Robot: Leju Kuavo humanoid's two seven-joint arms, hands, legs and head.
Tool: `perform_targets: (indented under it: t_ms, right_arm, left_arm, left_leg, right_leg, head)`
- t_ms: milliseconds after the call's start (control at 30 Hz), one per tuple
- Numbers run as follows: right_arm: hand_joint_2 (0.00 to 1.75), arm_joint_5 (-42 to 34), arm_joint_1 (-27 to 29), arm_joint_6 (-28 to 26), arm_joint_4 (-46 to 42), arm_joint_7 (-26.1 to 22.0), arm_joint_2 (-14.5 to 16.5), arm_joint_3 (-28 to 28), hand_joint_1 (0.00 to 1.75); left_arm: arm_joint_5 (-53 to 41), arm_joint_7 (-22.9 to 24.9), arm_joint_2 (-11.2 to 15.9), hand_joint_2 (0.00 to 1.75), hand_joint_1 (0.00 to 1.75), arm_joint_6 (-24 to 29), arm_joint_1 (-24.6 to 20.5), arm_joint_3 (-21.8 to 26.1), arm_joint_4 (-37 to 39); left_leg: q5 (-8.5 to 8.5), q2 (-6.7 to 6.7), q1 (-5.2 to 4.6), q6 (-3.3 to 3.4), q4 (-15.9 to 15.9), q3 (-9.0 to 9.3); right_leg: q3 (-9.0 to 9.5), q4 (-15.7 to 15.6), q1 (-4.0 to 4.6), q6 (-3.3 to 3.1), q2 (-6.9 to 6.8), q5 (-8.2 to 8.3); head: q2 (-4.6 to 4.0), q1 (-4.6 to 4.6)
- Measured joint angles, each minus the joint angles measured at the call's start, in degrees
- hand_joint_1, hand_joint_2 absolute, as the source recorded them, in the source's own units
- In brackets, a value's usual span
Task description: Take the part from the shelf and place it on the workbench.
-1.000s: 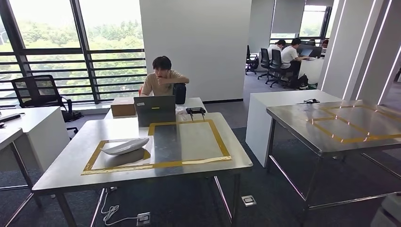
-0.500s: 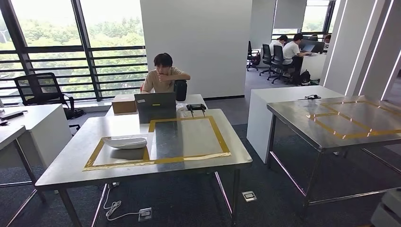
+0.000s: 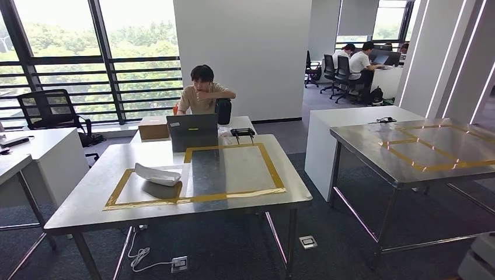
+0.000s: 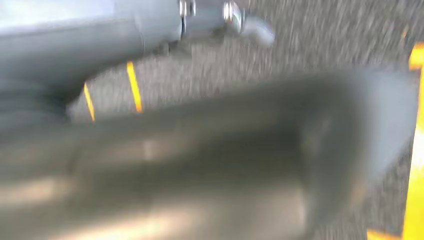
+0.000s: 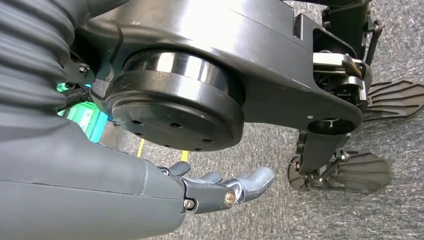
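Evidently no part against left robot hand (image 4: 100,30); blurred

Steel workbench (image 3: 87,201) carries white part (image 3: 157,174), laptop (image 3: 192,132).

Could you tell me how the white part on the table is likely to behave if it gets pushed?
The white part looks like a thin curved shell, so it is probably light and stiff. It seems to rest tilted on its curved underside, so a push may rock it. On the smooth metal table it would likely slide easily.
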Motion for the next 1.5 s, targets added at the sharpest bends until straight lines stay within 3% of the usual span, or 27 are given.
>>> perform_targets:
  t_ms: [133,333,433,500,567,600,633,667,767,800,833,933,967,1000,1067,1100,1133,1167,1200,1233,1300,1333,1367,1433,1500]
  right_arm:
    - [0.0,-0.1,0.1,-0.5,0.0,1.5,0.5,0.0,0.0]
    - [0.0,-0.4,0.4,-1.0,0.0,0.9,2.2,0.0,0.0]
    - [0.0,-1.2,0.7,-1.3,0.0,-1.3,2.4,-0.2,0.0]
    - [0.0,-0.8,0.8,-1.3,0.0,-1.7,2.4,-0.3,0.0]
    - [0.0,-0.3,0.7,-1.3,0.0,-1.6,2.4,-0.3,0.0]
    - [0.0,-0.3,0.6,-1.3,0.0,-1.7,2.4,-0.3,0.0]
    - [0.0,-0.3,0.6,-1.3,0.0,-1.8,2.4,-0.3,0.0]
    - [0.0,-0.4,0.5,-1.3,0.0,-1.9,2.4,-0.3,0.0]
    - [0.0,-0.6,0.3,-1.4,0.0,-2.5,2.3,-0.3,0.0]
    - [0.0,-0.6,0.2,-1.5,0.0,-2.8,2.3,-0.3,0.0]
    - [0.0,-0.6,0.1,-1.5,0.0,-2.9,2.3,-0.3,0.0]
    - [0.0,-0.6,-0.1,-1.9,0.0,-2.6,2.3,-0.3,0.0]
    - [0.0,-0.6,-0.2,-2.0,0.0,-2.5,2.3,-0.3,0.0]
    - [0.0,-0.6,-0.2,-2.0,0.0,-2.4,2.4,-0.3,0.0]
    - [0.0,-0.6,-0.2,-2.0,0.0,-2.1,2.4,-0.3,0.0]
    - [0.0,-0.6,-0.2,-2.0,0.0,-2.0,2.4,-0.3,0.0]
    - [0.0,-0.6,-0.2,-2.0,0.0,-1.9,2.3,-0.3,0.0]
    - [0.0,-0.6,-0.1,-2.0,0.0,-1.8,2.3,-0.3,0.0]
    - [0.0,-0.6,-0.1,-2.0,0.0,-1.8,2.3,-0.3,0.0]
    - [0.0,-0.7,-0.2,-2.1,0.0,-1.7,2.3,-0.3,0.0]
    - [0.0,-0.9,-0.2,-2.6,0.0,-1.2,2.3,-0.3,0.0]
    - [0.0,-1.0,-0.3,-2.8,0.0,-1.0,2.3,-0.3,0.0]
    - [0.0,-1.1,-0.2,-3.0,0.0,-0.9,2.3,-0.3,0.0]
    - [0.0,-1.2,-0.1,-3.0,0.0,-1.0,2.3,-0.3,0.0]
    - [0.0,-1.1,0.0,-3.0,0.0,-1.1,2.2,-0.3,0.0]
  left_arm:
    - [-0.3,0.2,0.4,0.0,0.0,2.1,0.6,0.4,0.1]
    - [-1.5,0.9,2.5,0.0,0.0,5.0,2.7,0.5,0.1]
    - [-1.1,1.2,2.9,0.0,0.0,5.9,3.2,0.8,0.1]
    - [-1.0,0.1,2.8,0.0,0.0,5.9,3.2,1.1,0.1]
    - [-1.1,-1.3,2.4,0.0,0.0,5.8,3.1,1.2,0.1]
    - [-1.2,-1.8,2.2,0.0,0.0,5.8,2.9,1.2,0.1]
    - [-1.4,-2.0,2.0,0.0,0.0,5.8,2.8,1.2,0.1]
    - [-1.6,-2.0,1.8,0.0,0.0,5.8,2.6,1.2,0.1]
    - [-2.2,-1.3,1.5,0.0,0.0,5.8,2.0,1.2,0.1]
    - [-2.4,-1.0,1.4,0.0,0.0,5.8,1.9,1.2,0.1]
    - [-2.5,-0.7,1.4,0.0,0.0,5.8,1.9,1.2,0.1]
    - [-2.8,0.2,1.5,0.0,0.0,5.9,2.1,1.2,0.2]
    - [-2.8,0.5,1.5,0.0,0.0,6.0,2.2,1.2,0.3]
    - [-2.9,0.7,1.4,0.0,0.0,6.0,2.4,1.2,0.3]
    - [-3.0,0.9,1.3,0.0,0.0,6.0,2.6,1.2,0.4]
    - [-3.2,0.9,1.2,0.0,0.0,6.0,2.7,1.2,0.4]
    - [-3.3,0.9,1.2,0.0,0.0,6.0,2.7,1.2,0.5]
    - [-3.3,0.9,1.2,0.0,0.0,6.0,2.7,1.2,0.5]
    - [-3.4,0.9,1.2,0.0,0.0,6.0,2.7,1.2,0.5]
    - [-3.4,0.8,1.2,0.0,0.0,6.0,2.6,1.2,0.4]
    - [-3.4,0.7,1.1,0.0,0.0,6.0,2.5,1.2,0.4]
    - [-3.4,0.5,1.1,0.0,0.0,6.0,2.5,1.2,0.4]
    - [-3.5,0.4,1.0,0.0,0.0,6.0,2.5,1.2,0.4]
    - [-3.5,0.3,0.9,0.0,0.0,6.0,2.7,1.2,0.4]
    - [-3.5,0.1,0.7,0.0,0.0,6.0,2.8,1.2,0.5]
  left_leg:
    - [-0.1,0.01,-0.09,0.1,0.1,-0.03]
    - [-0.95,-0.03,-0.35,1.17,0.9,-0.11]
    - [-0.41,-0.12,-0.05,1.68,0.3,0.15]
    - [0.2,-0.02,0.32,2.05,-0.3,0.07]
    - [0.6,0.04,0.27,2.26,-0.4,-0.58]
    - [0.89,0.06,0.25,2.24,-0.3,-1.05]
    - [1.29,0.06,0.26,2.18,-0.3,-1.59]
    - [1.77,0.05,0.31,2.05,-0.2,-2.24]
    - [3.55,-0.08,0.51,1.19,0.4,-4.42]
    - [4.03,-0.1,0.53,0.79,0.6,-4.73]
    - [4.53,-0.06,0.57,0.36,0.6,-4.76]
    - [5.78,0.02,0.85,-0.94,-0.4,-4.64]
    - [4.44,-0.07,0.94,-1.29,0.1,-5.1]
    - [1.67,-0.17,1.0,-1.62,2.1,-5.83]
    - [-5.93,-0.32,1.08,-2.24,9.8,-7.38]
    - [-8.46,-0.32,1.1,-2.52,14.1,-7.7]
    - [-9.48,-0.31,1.12,-2.68,17.2,-7.41]
    - [-9.29,-0.31,1.14,-2.75,18.6,-6.3]
    - [-8.45,-0.31,1.17,-2.7,17.8,-4.14]
    - [-7.81,-0.34,1.19,-2.56,14.9,-0.85]
    - [-8.78,-0.58,1.04,-1.94,6.9,6.01]
    - [-9.58,-0.71,0.9,-1.52,3.9,7.95]
    - [-10.13,-0.82,0.73,-1.04,2.6,8.61]
    - [-9.47,-0.68,0.65,0.07,2.1,7.9]
    - [-8.43,-0.38,0.73,1.24,2.0,7.03]
  right_leg:
    - [0.0,0.0,-0.04,0.08,0.01,0.0]
    - [0.31,0.1,-0.33,0.89,-0.05,-0.35]
    - [0.64,0.4,-0.28,1.45,-0.07,-0.98]
    - [-0.31,3.7,-0.28,1.86,0.16,-4.47]
    - [-2.52,10.5,-0.4,2.21,0.37,-9.64]
    - [-3.27,13.4,-0.45,2.34,0.41,-11.36]
    - [-3.17,14.7,-0.49,2.44,0.44,-11.94]
    - [-1.97,13.8,-0.56,2.51,0.45,-11.34]
    - [5.32,3.2,-0.72,2.46,0.49,-7.54]
    - [6.64,1.0,-0.65,2.17,0.54,-6.89]
    - [6.98,0.3,-0.48,1.72,0.57,-6.72]
    - [5.34,0.8,-0.18,0.04,0.41,-5.04]
    - [4.62,0.8,-0.3,-0.45,0.32,-4.2]
    - [3.72,0.8,-0.5,-0.8,0.24,-3.25]
    - [1.97,0.8,-0.66,-1.11,0.11,-1.75]
    - [1.07,0.8,-0.66,-1.07,0.02,-1.08]
    - [0.19,0.9,-0.67,-0.97,-0.08,-0.46]
    - [-0.6,1.0,-0.68,-0.82,-0.17,0.11]
    - [-1.36,1.2,-0.7,-0.63,-0.22,0.64]
    - [-2.04,1.4,-0.75,-0.38,-0.24,1.13]
    - [-3.09,1.7,-0.72,0.27,-0.22,1.97]
    - [-3.38,1.8,-0.69,0.65,-0.21,2.39]
    - [-3.54,1.7,-0.69,1.03,-0.18,2.82]
    - [-3.85,1.7,-0.79,1.82,-0.02,3.35]
    - [-4.98,4.0,-0.89,2.39,0.23,0.8]
  head:
    - [0.0,-0.01]
    - [0.0,-0.01]
    - [0.0,-0.01]
    - [0.0,0.02]
    - [0.0,0.03]
    - [0.0,0.04]
    - [0.0,0.03]
    - [0.0,0.03]
    - [0.04,0.03]
    - [0.07,0.0]
    - [0.1,-0.05]
    - [0.13,-0.18]
    - [0.13,-0.21]
    - [0.13,-0.24]
    - [0.13,-0.32]
    - [0.13,-0.35]
    - [0.13,-0.35]
    - [0.13,-0.36]
    - [0.13,-0.36]
    - [0.13,-0.36]
    - [0.14,-0.24]
    - [0.14,-0.13]
    - [0.15,0.02]
    - [0.14,0.15]
    - [0.13,0.2]
